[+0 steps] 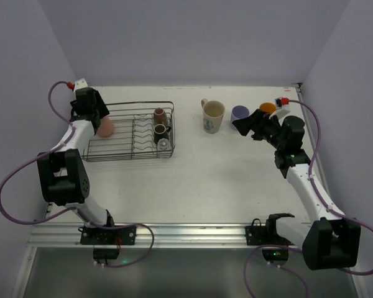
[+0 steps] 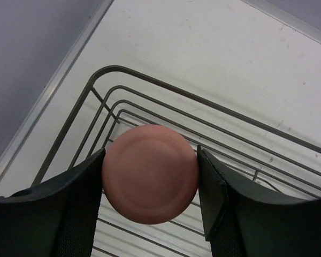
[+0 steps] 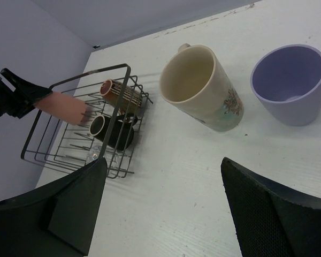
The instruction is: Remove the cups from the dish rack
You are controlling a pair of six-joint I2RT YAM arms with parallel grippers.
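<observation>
Left hand (image 1: 101, 121) grips the pink tumbler (image 1: 106, 128) at the rack (image 1: 137, 103); right hand (image 1: 245, 124) is open near the unloaded cups.

Top view: the left arm reaches to the rack's left end. The brown cup (image 1: 160, 115), black mug (image 1: 161, 131) and glass (image 1: 164, 144) sit at the rack's right end. The right arm bends inward, its hand just beside the lavender tumbler (image 1: 239, 112), with the cream mug (image 1: 212, 116) and orange mug (image 1: 267, 107) on the bench (image 1: 224, 180) either side.
Left wrist: both fingers (image 2: 83, 195) press the tumbler's sides, its base facing the camera, over the rack wires.
Right wrist: the fingers (image 3: 267, 203) are spread wide, nothing between them.
</observation>
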